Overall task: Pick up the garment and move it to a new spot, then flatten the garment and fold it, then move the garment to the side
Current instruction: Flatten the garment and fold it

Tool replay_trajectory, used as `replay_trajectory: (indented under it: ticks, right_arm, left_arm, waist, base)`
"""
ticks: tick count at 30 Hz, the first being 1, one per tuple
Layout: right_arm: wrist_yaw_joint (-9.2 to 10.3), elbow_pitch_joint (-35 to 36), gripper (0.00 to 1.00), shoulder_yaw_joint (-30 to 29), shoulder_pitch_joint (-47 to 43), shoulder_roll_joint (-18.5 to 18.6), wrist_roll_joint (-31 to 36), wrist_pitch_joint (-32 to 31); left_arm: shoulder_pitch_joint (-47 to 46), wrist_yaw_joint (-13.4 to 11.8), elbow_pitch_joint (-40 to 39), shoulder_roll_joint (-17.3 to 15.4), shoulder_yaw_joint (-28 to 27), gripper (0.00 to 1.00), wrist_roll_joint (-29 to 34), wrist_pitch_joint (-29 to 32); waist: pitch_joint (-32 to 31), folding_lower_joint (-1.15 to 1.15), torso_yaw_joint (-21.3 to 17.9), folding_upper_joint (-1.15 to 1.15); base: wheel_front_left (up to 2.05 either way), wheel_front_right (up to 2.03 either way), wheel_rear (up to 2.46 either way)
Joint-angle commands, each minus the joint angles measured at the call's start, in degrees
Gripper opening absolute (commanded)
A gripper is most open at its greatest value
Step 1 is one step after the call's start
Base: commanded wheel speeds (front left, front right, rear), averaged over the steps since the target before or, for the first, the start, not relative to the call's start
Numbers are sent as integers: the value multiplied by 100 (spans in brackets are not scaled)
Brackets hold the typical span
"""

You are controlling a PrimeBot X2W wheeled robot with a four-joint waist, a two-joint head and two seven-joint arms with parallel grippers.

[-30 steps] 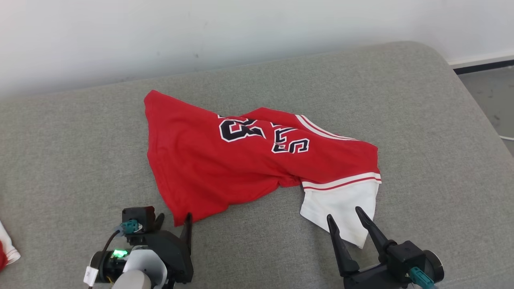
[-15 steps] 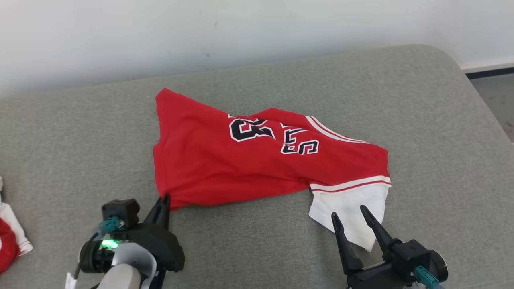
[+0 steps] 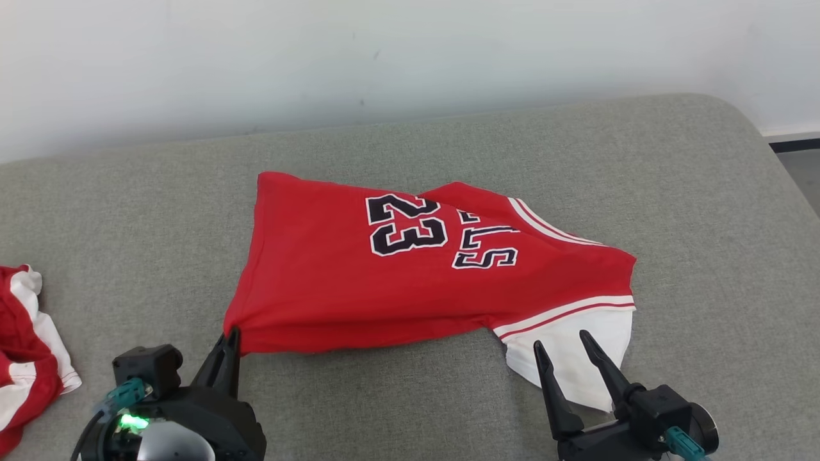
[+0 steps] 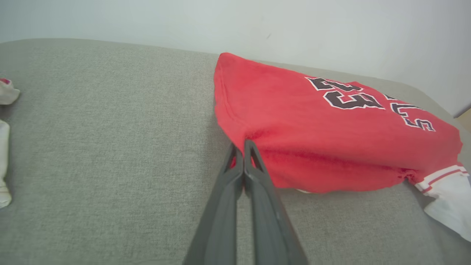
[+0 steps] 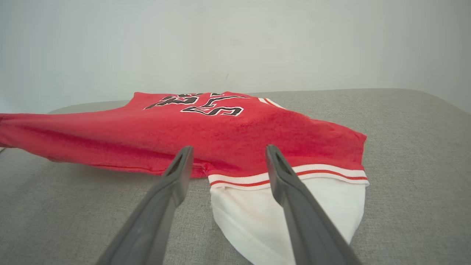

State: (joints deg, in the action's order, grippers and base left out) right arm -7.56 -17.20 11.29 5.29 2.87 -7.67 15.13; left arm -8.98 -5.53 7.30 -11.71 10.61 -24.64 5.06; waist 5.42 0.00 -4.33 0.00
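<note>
Left pincer (image 3: 229,338) is clamped on the nearest corner of the red jersey (image 3: 359,282); right pincer (image 3: 560,339) stands spread, with the white sleeve (image 3: 615,333) lying between its fingers.

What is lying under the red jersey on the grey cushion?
The grey cushion lies under the red jersey. A white layer sticks out past its striped edge; the rest is covered.

Text on red garment (image 3: 307,288): one number, one partial word.
Number "23" (image 3: 405,225) in black with white outline, clear in head view. Just to the right of the 23, block lettering (image 3: 485,248) in the same style, cut by a fold. Only an "L" and an "S" are sure, the rest unreadable.
</note>
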Motion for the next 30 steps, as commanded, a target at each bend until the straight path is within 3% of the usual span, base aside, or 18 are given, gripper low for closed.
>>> replay_trajectory:
  ticks: [1,6,16,17,18,30]
  right_arm:
    - [15,16,100,-22,-48,2,-20,3]
    - [15,33,100,-21,-4,2,-5,3]
    - [15,5,100,24,143,2,73,3]
    - [15,6,100,10,136,1,78,3]
    - [15,4,100,-9,127,1,88,3]
    - [15,-32,100,-269,-135,3,88,3]
  left_arm:
    - [81,-52,-116,-36,-19,0,23,51]
    - [-37,-147,-59,-153,-29,0,123,147]
    - [-885,-63,1802,-179,-24,3,295,-606]
    - [-912,-61,1920,-174,-19,21,309,-681]
    - [-928,-72,2004,-166,-24,100,321,-771]
    - [-351,-23,2044,174,-38,100,278,-1922]
  waist:
    - [13,0,-10,0]
    - [82,0,-68,0]
    - [228,0,-321,0]
    - [229,0,-320,0]
    - [224,0,-315,0]
    - [-191,0,6,0]
  base:
    - [0,0,0]
    - [0,0,0]
    - [0,0,0]
    - [0,0,0]
    - [0,0,0]
    - [0,0,0]
